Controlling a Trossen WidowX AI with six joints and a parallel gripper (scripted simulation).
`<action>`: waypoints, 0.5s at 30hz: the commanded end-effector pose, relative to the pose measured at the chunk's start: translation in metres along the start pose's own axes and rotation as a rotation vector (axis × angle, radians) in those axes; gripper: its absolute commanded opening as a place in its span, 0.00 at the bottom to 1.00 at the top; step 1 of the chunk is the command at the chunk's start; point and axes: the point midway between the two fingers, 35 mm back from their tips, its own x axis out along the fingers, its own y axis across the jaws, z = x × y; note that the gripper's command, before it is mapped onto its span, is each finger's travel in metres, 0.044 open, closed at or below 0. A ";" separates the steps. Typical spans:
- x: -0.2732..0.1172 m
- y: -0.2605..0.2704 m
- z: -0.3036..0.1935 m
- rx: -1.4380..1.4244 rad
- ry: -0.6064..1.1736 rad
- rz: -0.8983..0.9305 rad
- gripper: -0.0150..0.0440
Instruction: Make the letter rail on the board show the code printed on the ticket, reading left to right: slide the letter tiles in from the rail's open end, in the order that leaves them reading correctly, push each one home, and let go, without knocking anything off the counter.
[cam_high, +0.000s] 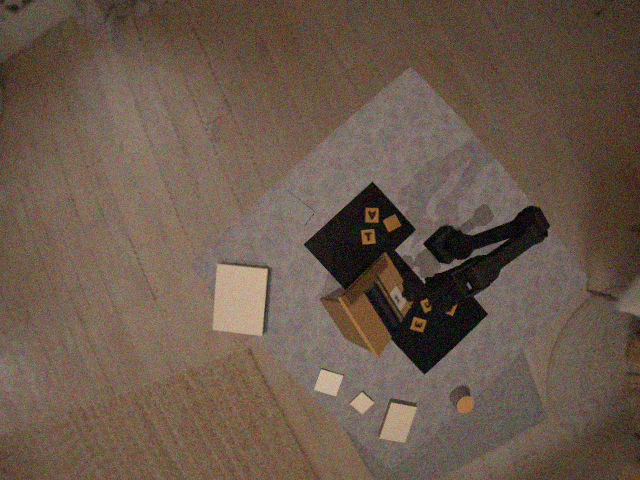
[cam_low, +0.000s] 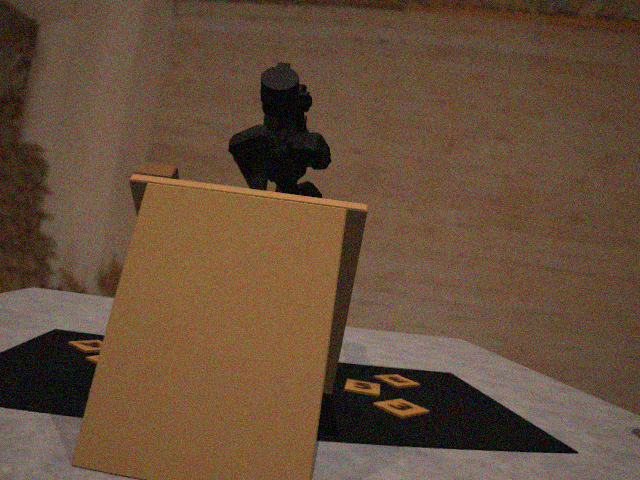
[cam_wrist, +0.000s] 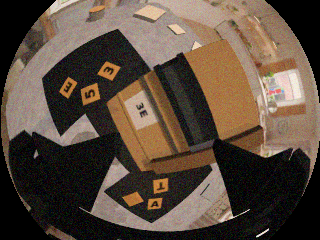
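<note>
The wooden board (cam_high: 364, 322) (cam_low: 217, 320) (cam_wrist: 225, 80) stands tilted; its ticket (cam_high: 397, 298) (cam_wrist: 141, 110) reads 3E. The dark rail (cam_wrist: 187, 100) runs across it, with no tile visible in it. On one side lie the 3 tile (cam_high: 418, 324) (cam_low: 401, 407) (cam_wrist: 109, 71), the 5 tile (cam_high: 425, 305) (cam_low: 362, 386) (cam_wrist: 90, 94) and the E tile (cam_high: 452, 310) (cam_low: 397, 380) (cam_wrist: 68, 87), partly hidden by the arm in the top view. On the other side lie the T tile (cam_high: 368, 236) (cam_wrist: 160, 185), A tile (cam_high: 371, 214) (cam_wrist: 154, 203) and a blank-looking tile (cam_high: 392, 223) (cam_wrist: 133, 199). My gripper (cam_wrist: 168, 141) is open and empty, raised in front of the board.
A black mat (cam_high: 330, 250) (cam_wrist: 120, 50) lies under the tiles. A large pale block (cam_high: 240, 299) is beyond the board. Smaller pale blocks (cam_high: 328, 382) (cam_high: 361, 402) (cam_high: 398, 422) and an orange-topped cylinder (cam_high: 464, 404) (cam_wrist: 96, 10) stand near the counter's lower side in the top view.
</note>
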 end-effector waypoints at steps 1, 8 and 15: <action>-0.048 -0.050 0.004 -0.420 -0.160 -0.004 1.00; -0.051 -0.054 0.004 -0.448 -0.171 -0.011 1.00; -0.051 -0.054 0.004 -0.448 -0.171 -0.011 1.00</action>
